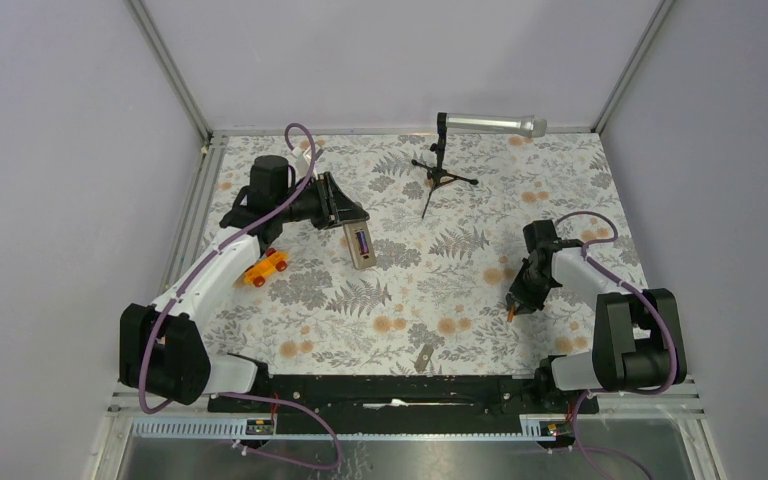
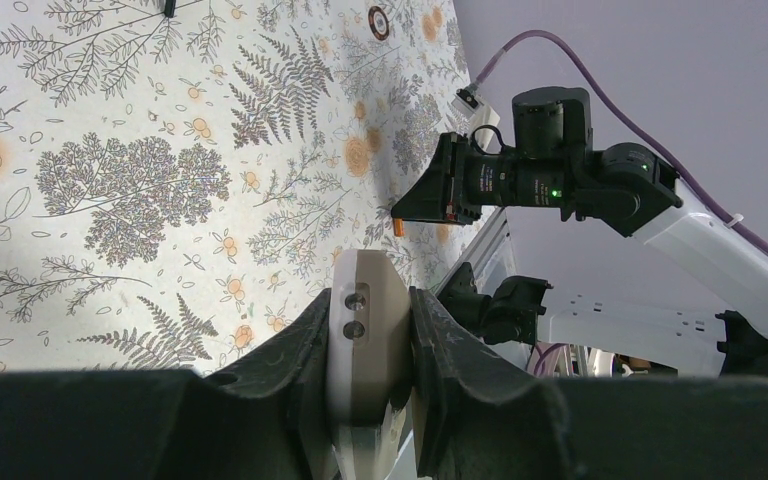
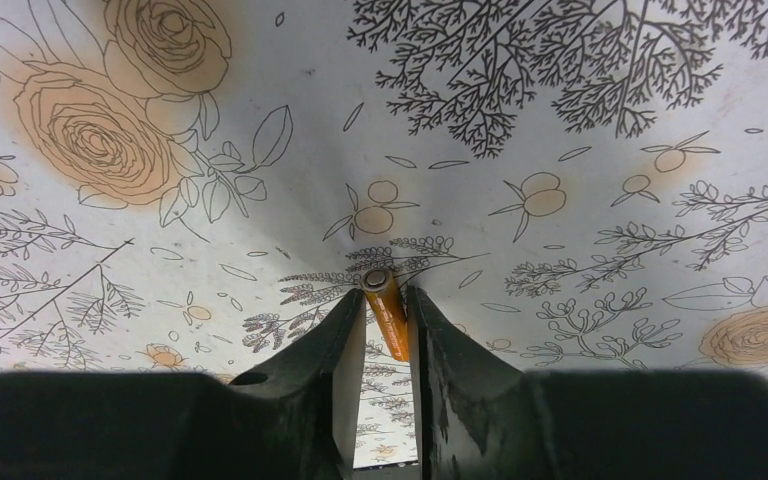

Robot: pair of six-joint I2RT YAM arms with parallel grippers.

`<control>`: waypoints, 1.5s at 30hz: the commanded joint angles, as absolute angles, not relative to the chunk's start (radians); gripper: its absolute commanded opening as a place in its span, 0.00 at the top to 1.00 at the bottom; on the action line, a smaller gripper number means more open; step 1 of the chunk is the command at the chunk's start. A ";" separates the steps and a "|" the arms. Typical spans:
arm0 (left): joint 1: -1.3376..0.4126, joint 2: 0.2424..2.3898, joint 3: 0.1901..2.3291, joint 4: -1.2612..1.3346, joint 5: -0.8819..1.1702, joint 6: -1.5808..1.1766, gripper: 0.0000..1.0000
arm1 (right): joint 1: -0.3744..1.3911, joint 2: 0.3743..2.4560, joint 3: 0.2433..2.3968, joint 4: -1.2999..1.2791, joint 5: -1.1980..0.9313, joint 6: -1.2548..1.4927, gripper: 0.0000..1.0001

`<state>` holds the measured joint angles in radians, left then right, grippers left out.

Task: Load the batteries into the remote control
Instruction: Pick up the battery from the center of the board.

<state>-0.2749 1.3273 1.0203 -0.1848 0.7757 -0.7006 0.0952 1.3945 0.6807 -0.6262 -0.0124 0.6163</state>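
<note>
My left gripper (image 1: 351, 224) is shut on one end of the white remote control (image 1: 364, 249) and holds it with its tan back facing up. The dark blue battery (image 1: 360, 243) lies in the recess. In the left wrist view the remote (image 2: 368, 320) is clamped between the fingers, and the blue battery is hidden. My right gripper (image 1: 516, 301) is part open around the orange battery (image 1: 511, 313) at the table's right side. In the right wrist view the battery (image 3: 389, 312) sticks out past the fingertips (image 3: 344, 322), lying on the cloth.
An orange toy car (image 1: 265, 267) with red wheels lies beside the left arm. A silver microphone (image 1: 490, 125) on a black stand (image 1: 441, 176) is at the back. A small tan piece (image 1: 424, 358) lies near the front edge. The right arm shows in the left wrist view (image 2: 560, 180).
</note>
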 commanded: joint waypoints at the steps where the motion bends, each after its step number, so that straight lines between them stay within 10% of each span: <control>1: -0.267 1.313 1.025 -0.117 0.808 -0.701 1.00 | 0.094 1.421 0.658 -0.597 -0.009 0.649 0.71; 10: -0.265 1.328 1.022 -0.108 0.809 -0.707 1.00 | 0.112 1.399 0.632 -0.621 -0.019 0.670 0.52; 45: -0.319 1.374 0.956 0.060 0.837 -0.817 1.00 | 0.326 1.231 0.792 -0.555 -0.104 0.620 0.97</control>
<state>-0.2825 1.3560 0.9752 -0.0811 0.7982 -0.7620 0.2821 1.2800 0.6945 -0.6064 0.0078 0.6601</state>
